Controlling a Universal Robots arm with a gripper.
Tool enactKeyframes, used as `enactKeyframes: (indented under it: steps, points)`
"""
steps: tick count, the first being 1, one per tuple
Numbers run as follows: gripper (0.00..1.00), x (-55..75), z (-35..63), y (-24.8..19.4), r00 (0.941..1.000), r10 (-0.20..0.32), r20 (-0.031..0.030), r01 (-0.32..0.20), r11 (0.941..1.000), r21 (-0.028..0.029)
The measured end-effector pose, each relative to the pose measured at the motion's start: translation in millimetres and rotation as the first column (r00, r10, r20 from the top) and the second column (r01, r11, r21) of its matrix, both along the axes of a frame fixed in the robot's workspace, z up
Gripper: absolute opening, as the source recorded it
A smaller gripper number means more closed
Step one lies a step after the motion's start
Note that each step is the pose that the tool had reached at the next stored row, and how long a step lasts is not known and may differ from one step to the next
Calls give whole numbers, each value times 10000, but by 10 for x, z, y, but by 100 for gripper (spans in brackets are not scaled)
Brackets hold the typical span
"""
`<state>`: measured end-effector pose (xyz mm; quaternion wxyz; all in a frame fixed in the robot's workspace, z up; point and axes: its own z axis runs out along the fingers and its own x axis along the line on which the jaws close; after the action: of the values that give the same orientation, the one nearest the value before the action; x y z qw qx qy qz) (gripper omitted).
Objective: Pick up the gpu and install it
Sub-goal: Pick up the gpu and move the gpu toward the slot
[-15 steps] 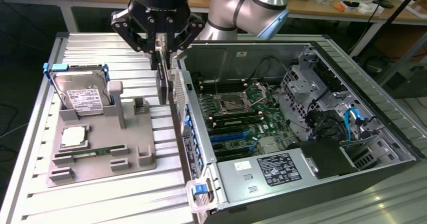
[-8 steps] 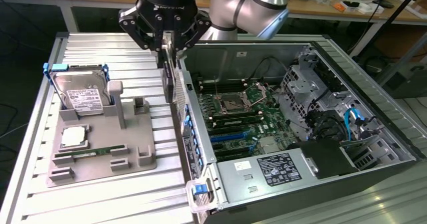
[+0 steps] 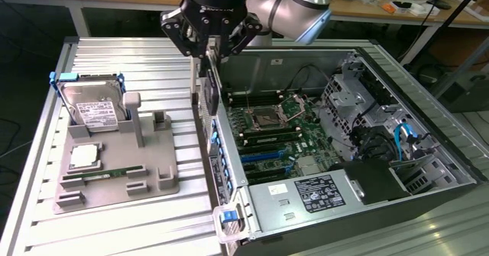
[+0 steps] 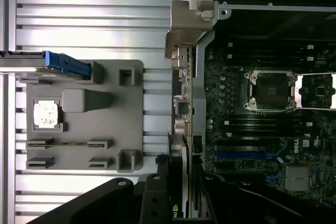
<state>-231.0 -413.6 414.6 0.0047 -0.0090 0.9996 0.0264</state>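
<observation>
Fingers closed onto the gpu, one on each flat face; card clamped edge-on between them. Gripper seen at the card's near end, remainder of the card extending away from the fingers.

In ext. view, gripper is held above the PC case, over its side wall on the exterior view's left. gpu hangs vertically below the fingertips, long axis running down, aligned w/ that wall. Lower end is level w/ the wall's top edge; contact w/ case cannot be told. Card is not seated in any slot.

Inside the case: motherboard w/ open CPU socket, blue expansion slots on the board, and PSU at the case's near end.

Outside the case, past the same wall: grey fixture tray on the ribbed table, carrying hard drive, CPU chip and memory stick. All well apart from the gpu.
</observation>
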Motion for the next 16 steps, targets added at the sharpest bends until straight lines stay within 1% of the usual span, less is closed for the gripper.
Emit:
enactKeyframes:
  steps: [8,11,16]
  points:
    - [27,433,0,0,10000,1,0,-1,10000,0]
    - [27,502,0,0,10000,93,0,-93,10000,-1]
    - [27,575,0,0,9987,500,0,-500,9987,-1]
